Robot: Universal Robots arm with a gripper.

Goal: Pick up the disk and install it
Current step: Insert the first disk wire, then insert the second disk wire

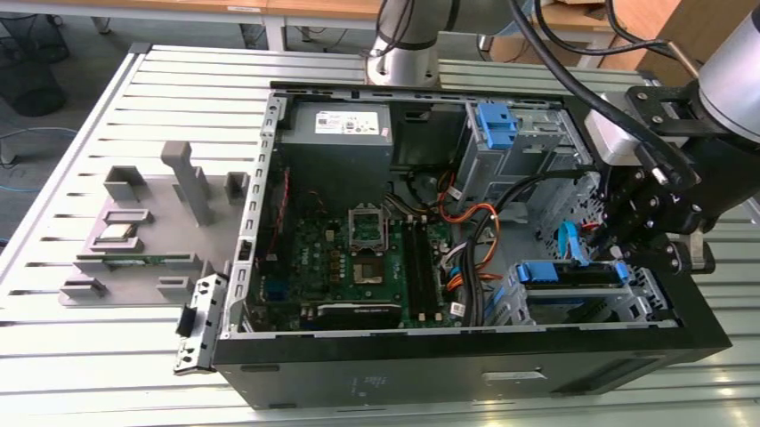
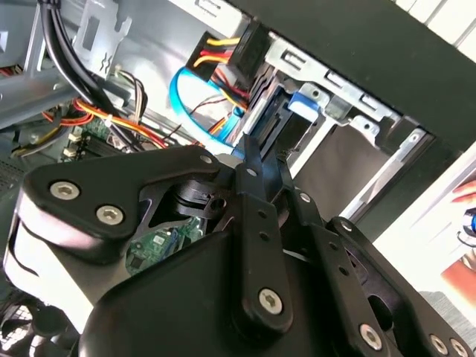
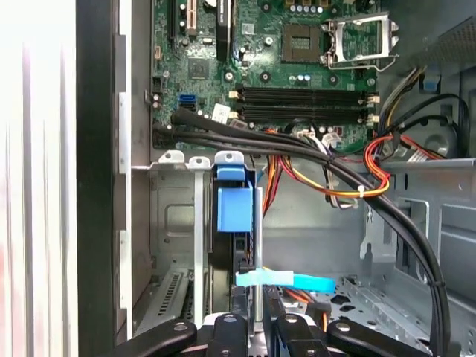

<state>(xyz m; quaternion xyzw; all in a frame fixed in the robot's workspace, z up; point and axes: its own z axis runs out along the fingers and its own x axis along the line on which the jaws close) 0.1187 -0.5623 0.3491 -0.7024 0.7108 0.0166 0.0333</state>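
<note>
- Black linkage of the pincer [image 1: 620, 252] hangs over the drive bay at the exterior view's right of the open computer case [image 1: 356, 378]; the silver-grey arm [image 1: 410, 44] rises from its base behind the case and its wrist comes in from the upper right of that view, pointing down into the bay.
- In the first wrist view the two slim fingers [image 3: 239, 297] stand close together, reaching into the bay at the disk [image 3: 233, 212]; they look narrowed about its edge, though whether they actually clamp it cannot be told.
- The disk stands on edge in the metal drive cage [image 3: 175, 223], its blue carrier bracket [image 3: 232, 207] facing out of the slot; its long axis runs down into the cage, parallel to the cage walls.
- In the exterior view the blue bracket [image 1: 570, 271] lies beside the motherboard [image 1: 356, 258], near the case's front corner.
- A light-blue flat cable [image 3: 286, 280] crosses just beside the fingers.
- The case lies on a slatted metal table [image 1: 178, 80].
</note>
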